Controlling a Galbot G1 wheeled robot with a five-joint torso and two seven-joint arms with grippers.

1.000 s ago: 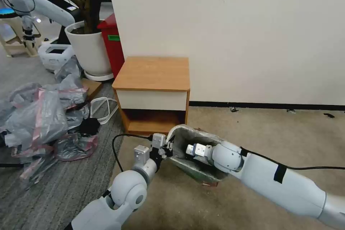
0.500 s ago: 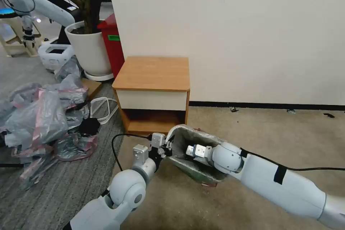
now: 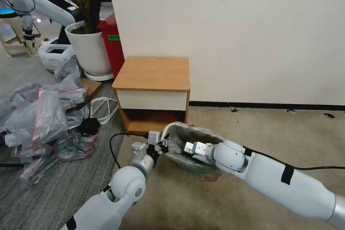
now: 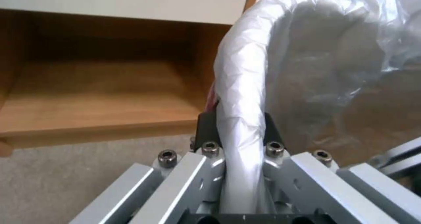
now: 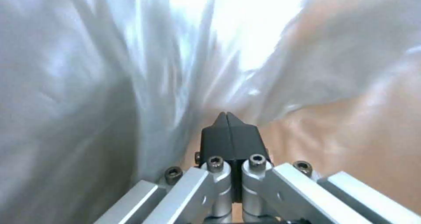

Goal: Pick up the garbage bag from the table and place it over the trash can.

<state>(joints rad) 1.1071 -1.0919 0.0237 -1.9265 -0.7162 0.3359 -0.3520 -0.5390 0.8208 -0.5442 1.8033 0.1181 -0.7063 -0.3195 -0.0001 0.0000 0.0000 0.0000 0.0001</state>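
Note:
The garbage bag (image 3: 187,133) is draped over the trash can (image 3: 192,167), which leans on the floor just in front of the table (image 3: 152,73). My left gripper (image 3: 163,147) is shut on the bag-wrapped rim; in the left wrist view its fingers (image 4: 206,128) clamp the white-grey roll of garbage bag (image 4: 241,86) beside the table's shelf recess (image 4: 96,86). My right gripper (image 3: 185,148) reaches inside the lined can. In the right wrist view the right gripper (image 5: 227,116) is shut, its tips pressed against the garbage bag (image 5: 110,69), with beige can wall showing through.
A heap of grey-pink bags (image 3: 43,122) lies on the striped rug at the left, with a white cord loop (image 3: 102,107) nearby. A white plant pot (image 3: 90,48) and a tall red bin (image 3: 113,43) stand behind the table. Beige carpet (image 3: 269,133) stretches to the right.
The lined can and both grippers have shifted a little left, toward the table's front. The can's mouth now sits closer to the shelf recess.

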